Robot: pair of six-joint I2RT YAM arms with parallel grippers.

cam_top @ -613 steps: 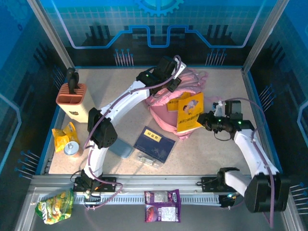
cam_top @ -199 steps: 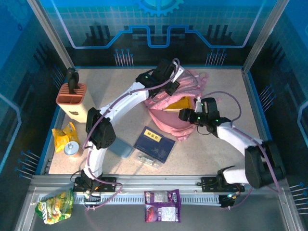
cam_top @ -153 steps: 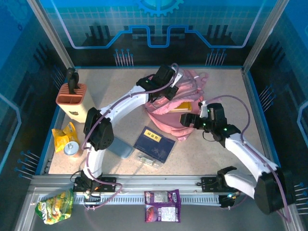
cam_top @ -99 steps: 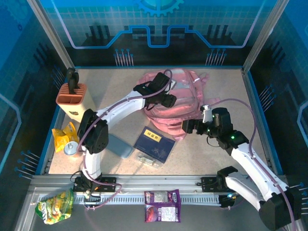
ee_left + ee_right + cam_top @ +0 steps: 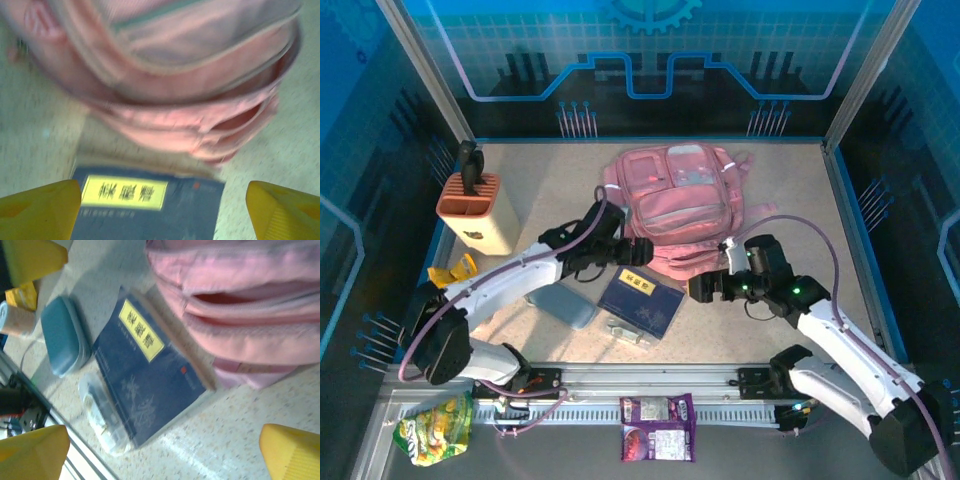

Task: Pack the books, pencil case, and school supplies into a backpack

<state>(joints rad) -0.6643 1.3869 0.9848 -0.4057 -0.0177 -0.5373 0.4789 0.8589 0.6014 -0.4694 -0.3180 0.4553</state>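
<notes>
The pink backpack lies flat at the table's back middle, and its open zipped mouth faces the front. A navy book lies just in front of it. The grey-blue pencil case is left of the book, and a small clear school supplies item sits at the book's near edge. My left gripper hovers open over the book's far edge, holding nothing. My right gripper is open right of the book, also holding nothing.
A beige, orange-topped block stands at the back left, with a yellow snack bag in front of it. A green snack bag and purple packets lie on the front rail. Bare tabletop stretches right of the backpack.
The left gripper opened and let go of the backpack, which dropped flat. The yellow book is no longer seen. Both arms drew back toward the navy book.
</notes>
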